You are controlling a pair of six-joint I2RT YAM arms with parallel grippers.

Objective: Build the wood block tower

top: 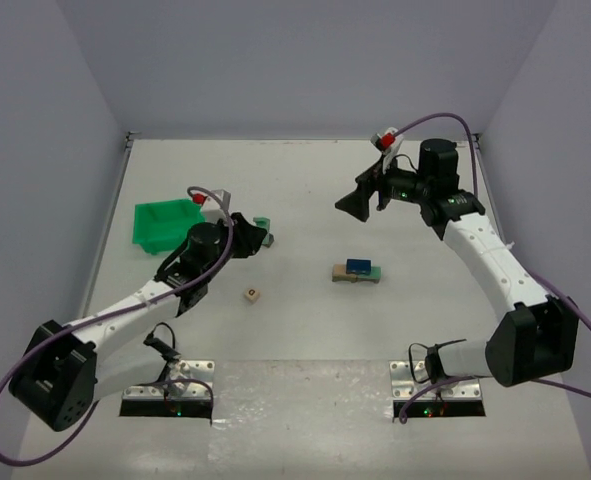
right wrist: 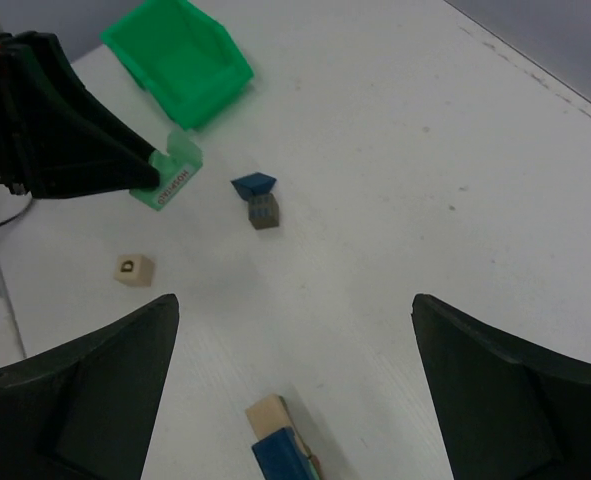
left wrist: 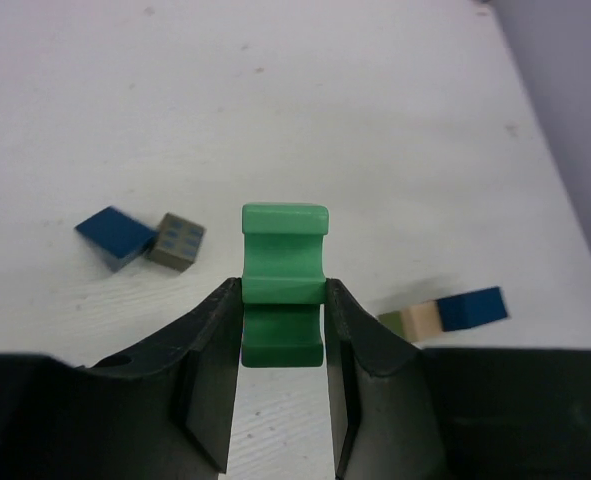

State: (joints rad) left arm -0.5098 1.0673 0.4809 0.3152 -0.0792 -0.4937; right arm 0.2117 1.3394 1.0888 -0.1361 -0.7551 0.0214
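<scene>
The left claw [left wrist: 283, 300] was clamped on a green wooden block [left wrist: 285, 235], a smooth, painted piece with a notch cut into each side and softly rounded corners, gripped by its narrow waist between the two black fingers. The right claw [right wrist: 295, 310] hung over the far right of the table [top: 305, 180] with its broad matte jaws spread wide and nothing between them.

The wood block tower [top: 357, 271] lay low near the middle of the table: a pale tan bar with a blue block on it and a green piece at one end, all square-edged.

Just beside the held block sat a blue block [left wrist: 115, 235] tilted against a greyish cube [left wrist: 175, 241] with blue dots on its face. A small tan cube [top: 251, 295] with a dark mark on top stood alone, nearer the arms. A glossy green plastic bin [top: 165, 222] sat by the table's left edge, close behind the left claw.

Bare white table lay between the held block and the tower, and all round the tower, well away from the walls.
</scene>
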